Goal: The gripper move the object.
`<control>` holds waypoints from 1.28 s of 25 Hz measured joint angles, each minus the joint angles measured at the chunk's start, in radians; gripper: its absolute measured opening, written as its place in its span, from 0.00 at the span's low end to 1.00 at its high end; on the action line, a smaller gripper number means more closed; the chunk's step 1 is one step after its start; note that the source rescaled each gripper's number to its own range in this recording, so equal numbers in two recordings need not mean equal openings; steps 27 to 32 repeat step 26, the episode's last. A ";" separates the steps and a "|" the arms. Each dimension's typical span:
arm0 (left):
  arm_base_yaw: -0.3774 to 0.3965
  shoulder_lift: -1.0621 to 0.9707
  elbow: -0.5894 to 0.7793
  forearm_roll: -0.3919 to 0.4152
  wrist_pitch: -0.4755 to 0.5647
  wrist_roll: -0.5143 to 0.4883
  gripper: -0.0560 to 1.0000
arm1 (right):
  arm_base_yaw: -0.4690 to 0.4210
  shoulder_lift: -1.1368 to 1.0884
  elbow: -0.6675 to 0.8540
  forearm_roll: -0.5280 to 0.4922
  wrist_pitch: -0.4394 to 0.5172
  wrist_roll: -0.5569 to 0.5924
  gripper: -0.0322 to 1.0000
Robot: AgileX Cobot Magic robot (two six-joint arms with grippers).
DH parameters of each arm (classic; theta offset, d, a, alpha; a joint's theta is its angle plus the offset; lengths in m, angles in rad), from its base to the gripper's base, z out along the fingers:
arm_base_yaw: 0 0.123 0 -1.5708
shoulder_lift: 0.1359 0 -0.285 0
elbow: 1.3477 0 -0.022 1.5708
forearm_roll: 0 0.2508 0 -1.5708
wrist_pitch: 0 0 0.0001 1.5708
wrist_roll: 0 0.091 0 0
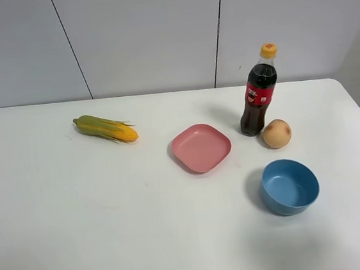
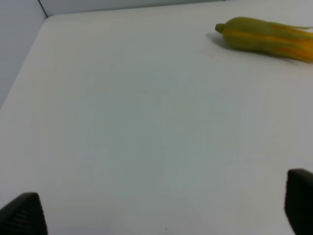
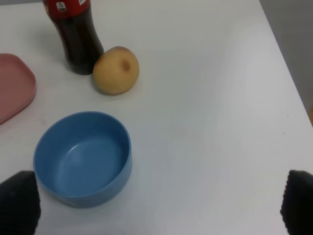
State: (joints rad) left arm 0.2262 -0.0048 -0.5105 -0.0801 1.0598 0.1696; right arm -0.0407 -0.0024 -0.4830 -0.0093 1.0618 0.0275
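On the white table (image 1: 59, 212) there's a pretty simple spread. The blue bowl (image 1: 289, 186) sits toward the front right and it's got nothing in it, just bare blue inside. The pink plate (image 1: 201, 147) is roughly mid-table, also with nothing on it. The cola bottle (image 1: 258, 92) stands upright behind the bowl with its yellow cap on, dark liquid up near the neck.

The object (image 1: 276, 133), a little tan lump with a brownish blotch, is lying on the table right beside the bottle's base, so close they look like they touch, and between the bottle and the bowl. It's not in any container. Way off on the left side lies a corn cob (image 1: 105, 128), well apart from everything else.

As for the pincers: you can't see either arm from the high camera. The right gripper (image 3: 161, 203) only shows two black fingertips at the edges of its wrist view, spread wide apart, holding nothing, hanging above the table with the bowl near one fingertip. The left gripper (image 2: 161, 210) is the same deal, fingers spread wide, nothing between them but bare tabletop, corn cob off in the distance.
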 joint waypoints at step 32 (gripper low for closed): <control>-0.001 0.000 0.000 -0.003 0.000 0.000 1.00 | 0.000 0.000 0.000 0.000 0.000 0.000 1.00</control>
